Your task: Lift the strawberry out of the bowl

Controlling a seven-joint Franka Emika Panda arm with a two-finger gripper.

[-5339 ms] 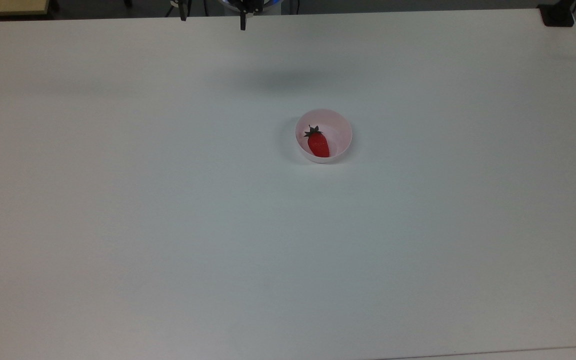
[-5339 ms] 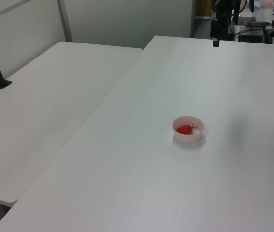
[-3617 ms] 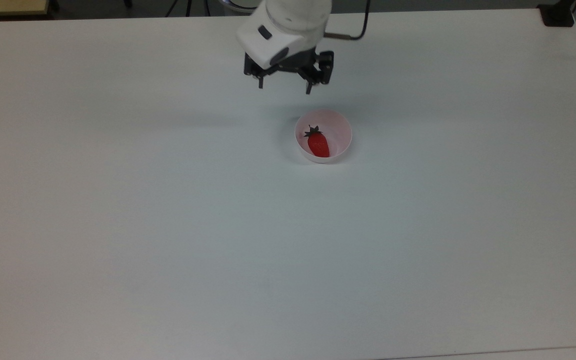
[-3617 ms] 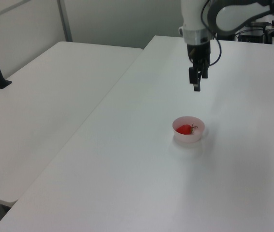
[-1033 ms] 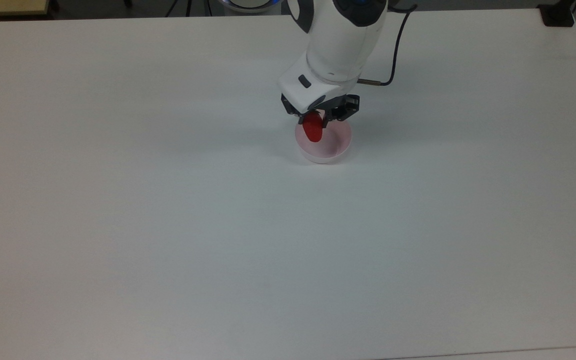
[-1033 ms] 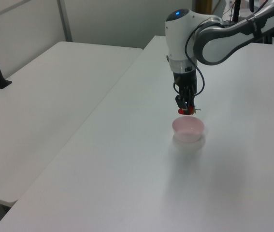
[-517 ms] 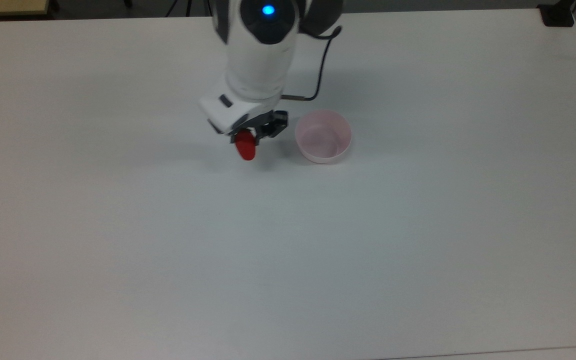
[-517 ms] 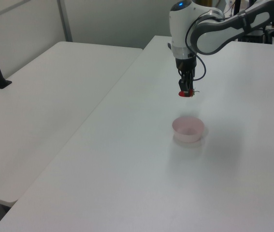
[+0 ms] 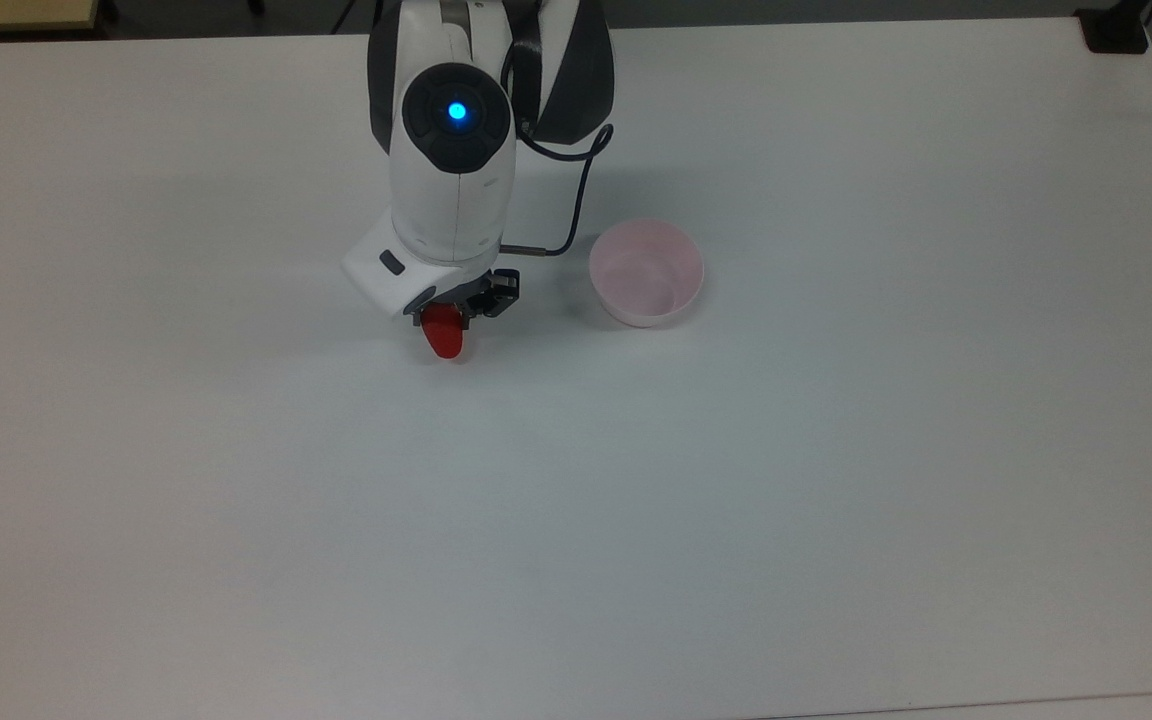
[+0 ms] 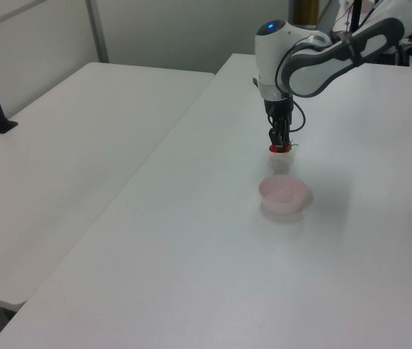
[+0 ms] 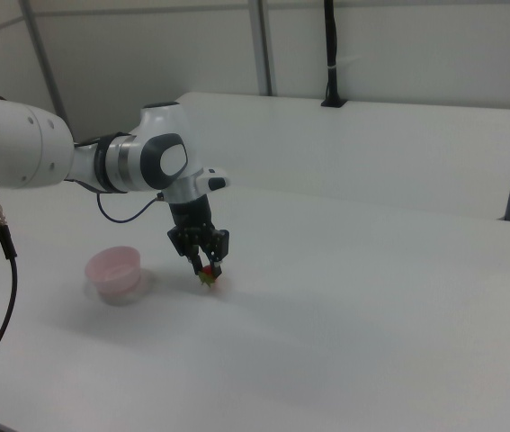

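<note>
Nearest in the top view lies a broad bare stretch of the white table (image 9: pixel 636 560), with nothing standing on it. Farther in, the strawberry (image 9: pixel 443 335) hangs red tip down, clamped between the fingers of the gripper (image 9: pixel 456 312), which is closed on its upper part. In the right view the fruit (image 11: pixel 210 278) sits low over the tabletop, close to the surface or perhaps just touching it; which of the two cannot be told. The left view shows the same red spot (image 10: pixel 280 149) under the gripper (image 10: pixel 280 144), on the far side of the bowl.

The bowl (image 9: pixel 688 262) stands a little way to the top view's right of the held fruit, upright and with nothing inside, its pale pink floor showing bare. In the right view it (image 11: pixel 111 267) sits to the right view's left of the gripper (image 11: pixel 206 265), apart from it. Farthest back, the white arm (image 9: pixel 453 170) with its blue light reaches in from the top view's upper edge, a black cable (image 9: pixel 581 200) looping beside it.

As a judgement, the pick itself is done: the fruit is out of the bowl and clear of its rim, firmly held. What may be left is little, perhaps only setting it down on the table or lifting away
</note>
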